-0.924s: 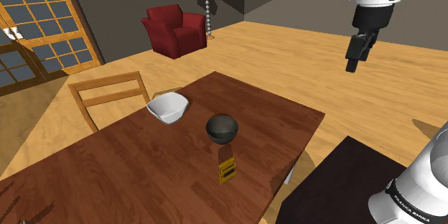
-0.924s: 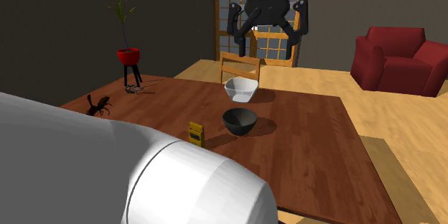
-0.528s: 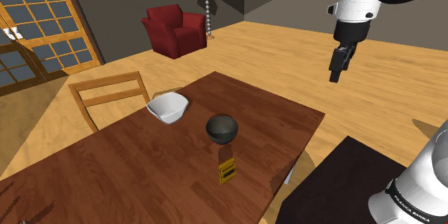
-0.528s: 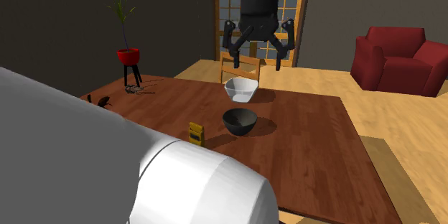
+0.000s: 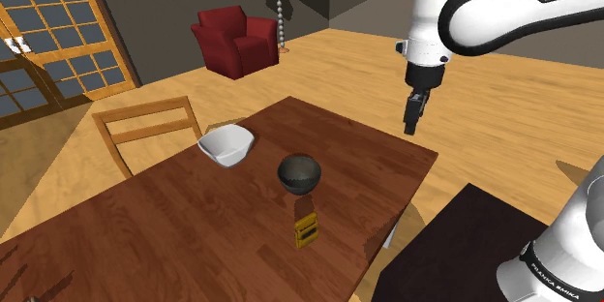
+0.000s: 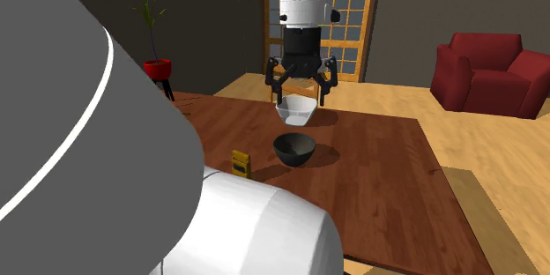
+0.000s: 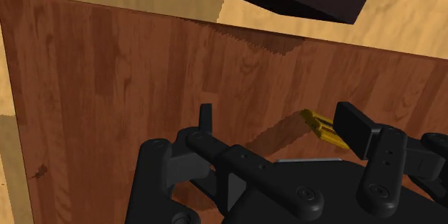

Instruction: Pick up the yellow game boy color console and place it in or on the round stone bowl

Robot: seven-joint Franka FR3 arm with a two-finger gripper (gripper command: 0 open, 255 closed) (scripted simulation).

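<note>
The yellow game console [image 5: 306, 230] stands upright on its narrow end on the brown table [image 5: 194, 223], near the dark round bowl [image 5: 299, 172] but not touching it, on the side toward the robot's stand. In the second exterior view the console [image 6: 240, 164] shows at the left of the bowl [image 6: 293, 148], with a white bowl [image 6: 296, 110] farther back. The gripper [image 5: 414, 124] hangs high over the table, well apart from the console, and its fingers are spread wide with nothing between them, as the second exterior view [image 6: 299, 97] shows plainly. In the wrist view the console [image 7: 324, 128] shows below the gap between the two open fingers, partly hidden behind the right one. The console looks like a small hard box — probably light and stiff, not fragile, with smooth flat faces that could slip under a weak squeeze. Standing on so small a foot, it would likely tip at a sideways nudge — so the better hold seems to be from above, pads on the two broad flat faces, around the upper middle of the body.
</note>
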